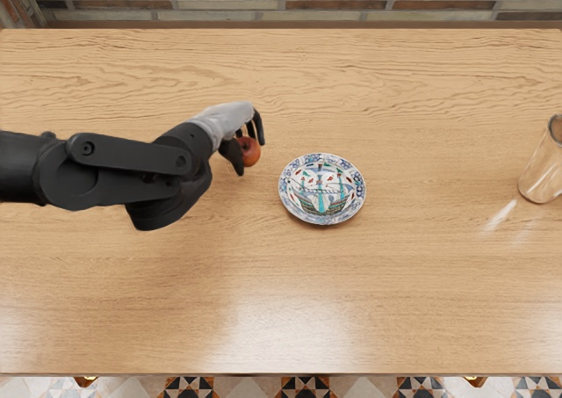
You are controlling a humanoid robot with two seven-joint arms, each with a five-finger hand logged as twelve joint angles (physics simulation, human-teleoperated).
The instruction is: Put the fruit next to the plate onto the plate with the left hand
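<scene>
The left hand (230,127) reaches in from the left edge of the table (263,293) and its fingers (256,124) are curled around the fruit (251,153), with the thumb on the near side, so it seems to hold the fruit. The fruit is near the middle of the table, just beside the plate (288,173) on its left and a little toward the far edge. I cannot tell if it is lifted or rests on the wood. The grip looks to be only at the fingertips, so the round fruit may slip out and roll away on the table. If the hand travels low, the fruit can hit the plate rim and push the plate toward the right edge, where a glass (543,162) stands.
</scene>
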